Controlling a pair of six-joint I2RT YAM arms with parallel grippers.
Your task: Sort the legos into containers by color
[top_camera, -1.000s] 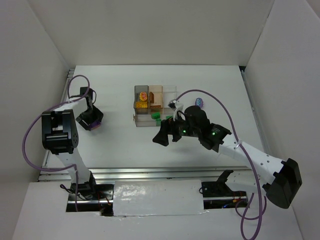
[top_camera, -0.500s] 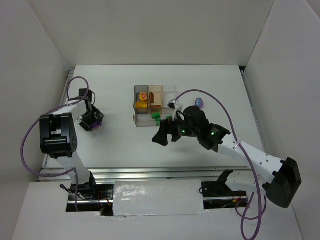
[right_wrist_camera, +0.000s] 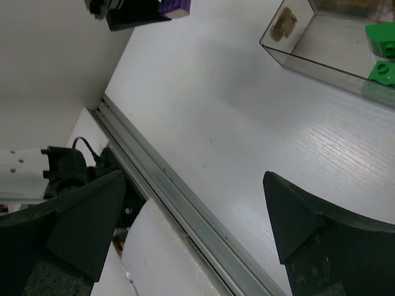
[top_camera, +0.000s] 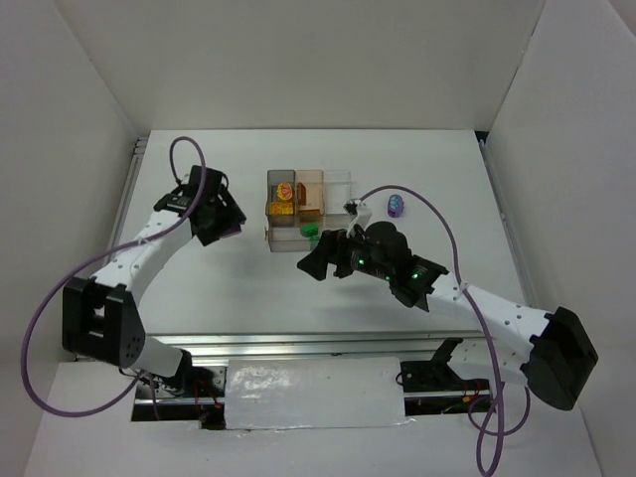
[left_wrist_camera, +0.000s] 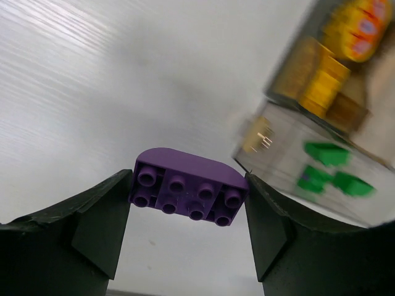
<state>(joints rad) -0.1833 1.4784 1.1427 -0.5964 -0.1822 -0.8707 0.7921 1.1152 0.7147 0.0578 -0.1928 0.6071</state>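
Observation:
My left gripper point(top_camera: 224, 219) is shut on a purple lego point(left_wrist_camera: 188, 194), held by its ends above the table just left of the tray point(top_camera: 266, 235). The tray's grey compartment holds yellow legos point(top_camera: 282, 192), the tan one orange-brown legos point(top_camera: 310, 204), and the long clear one green legos point(top_camera: 311, 231). In the left wrist view the tray point(left_wrist_camera: 271, 148) is blurred, with green legos point(left_wrist_camera: 324, 154) and yellow legos point(left_wrist_camera: 321, 92) inside. My right gripper point(top_camera: 316, 260) is open and empty, just in front of the tray. A second purple lego point(top_camera: 397, 204) lies on the table right of the tray.
The right wrist view shows the tray's corner point(right_wrist_camera: 308, 43) with green legos point(right_wrist_camera: 382, 34), the left gripper's fingers point(right_wrist_camera: 133, 12) holding the purple lego point(right_wrist_camera: 174, 6), and the metal rail point(right_wrist_camera: 185, 209) at the table's near edge. White walls enclose the table.
My left arm has swung from the far left side toward the tray, carrying the purple lego. My right gripper has shifted slightly left, still open.

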